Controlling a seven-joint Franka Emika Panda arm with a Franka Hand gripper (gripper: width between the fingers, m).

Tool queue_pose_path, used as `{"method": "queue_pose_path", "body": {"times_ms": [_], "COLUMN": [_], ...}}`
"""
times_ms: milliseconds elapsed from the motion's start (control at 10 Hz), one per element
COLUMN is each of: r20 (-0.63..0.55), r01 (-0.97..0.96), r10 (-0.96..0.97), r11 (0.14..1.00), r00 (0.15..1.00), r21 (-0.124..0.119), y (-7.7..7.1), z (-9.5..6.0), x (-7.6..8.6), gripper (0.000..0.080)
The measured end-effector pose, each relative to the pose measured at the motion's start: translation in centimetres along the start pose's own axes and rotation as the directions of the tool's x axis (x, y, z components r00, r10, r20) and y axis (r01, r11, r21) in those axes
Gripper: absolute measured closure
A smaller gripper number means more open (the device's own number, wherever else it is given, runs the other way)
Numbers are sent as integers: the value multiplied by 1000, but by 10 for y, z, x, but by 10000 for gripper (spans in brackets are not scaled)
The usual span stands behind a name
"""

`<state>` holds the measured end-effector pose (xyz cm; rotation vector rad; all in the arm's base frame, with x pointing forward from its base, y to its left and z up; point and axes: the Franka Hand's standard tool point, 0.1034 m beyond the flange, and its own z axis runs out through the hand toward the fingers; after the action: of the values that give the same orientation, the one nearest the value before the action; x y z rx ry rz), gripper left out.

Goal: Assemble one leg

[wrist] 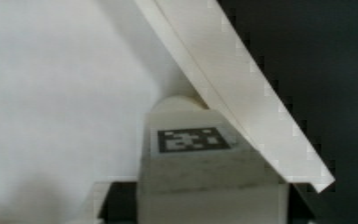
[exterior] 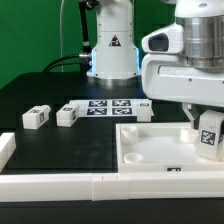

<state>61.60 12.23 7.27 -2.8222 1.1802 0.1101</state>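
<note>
Leg (exterior: 210,137) in question is a small white block with a black-and-white marker. You have it pinched in the claw (exterior: 205,128), over the tray corner nearest the table edge at the exterior view's right. The pictures do not settle whether it touches the tray.

Going down in size, the black table (exterior: 60,145) carries everything. The white tray (exterior: 160,127) lies toward that same right-hand edge, just behind the border bars (exterior: 60,185) that line the edge nearest the exterior camera. The marker board (exterior: 105,107) lies flat near the table's middle, beyond the tray. Two loose legs (exterior: 35,117) sit side by side toward the edge at the exterior view's left, well apart from the tray. Another small white block (exterior: 143,108) stands just beside the marker board.

Your wrist view shows the claw (wrist: 202,200) closed on the leg (wrist: 194,160), marker facing the lens. The tray's raised rim (wrist: 229,80) runs diagonally past the leg's far end.
</note>
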Motion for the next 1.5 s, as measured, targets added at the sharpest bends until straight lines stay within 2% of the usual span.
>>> {"method": "queue_pose_path", "body": {"times_ms": [300,400,500,600,800,1000,1500], "r20": [0,0,0,0,0,0,-2], "r01": [-176,-136,-88,-6,260,539,897], "r10": [176,136,88,6,-260,-539,-897], "r11": [984,991,996,1000,966,842,443], "r00": [984,991,996,1000,966,842,443], "r21": [2,2,2,4,3,0,-3], "y": [0,0,-1,-2,-3,-5,0], "z": [0,0,1,2,2,3,2], "x": [1,1,0,-3,-5,-8,-1], "gripper": [505,505,329,192,162,152,151]}}
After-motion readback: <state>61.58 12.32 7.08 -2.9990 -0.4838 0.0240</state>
